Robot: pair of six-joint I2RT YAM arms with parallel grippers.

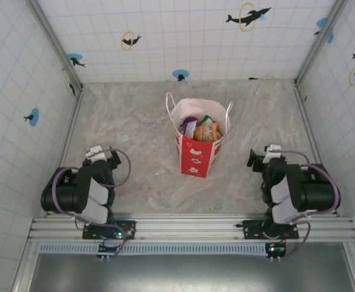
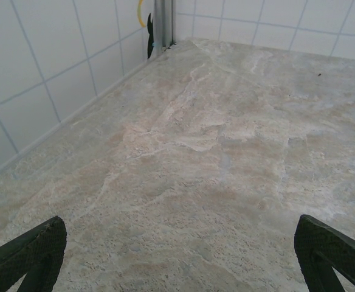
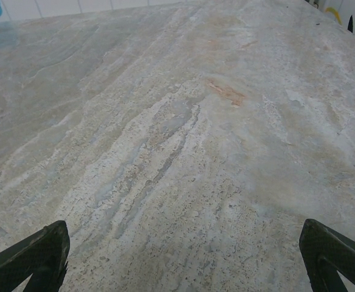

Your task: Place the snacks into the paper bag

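The snacks (image 1: 203,129) sit in the paper bag (image 1: 197,157) mid-table (image 1: 135,128) — nothing looks left to pack — while the left gripper (image 2: 180,246) and right gripper (image 3: 183,249) gape wide, empty, by the near edge.

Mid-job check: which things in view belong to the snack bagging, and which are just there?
Job:
- paper bag
- snacks, inside the bag

Just there:
- dolphin stickers on the walls
- metal rail at the near edge
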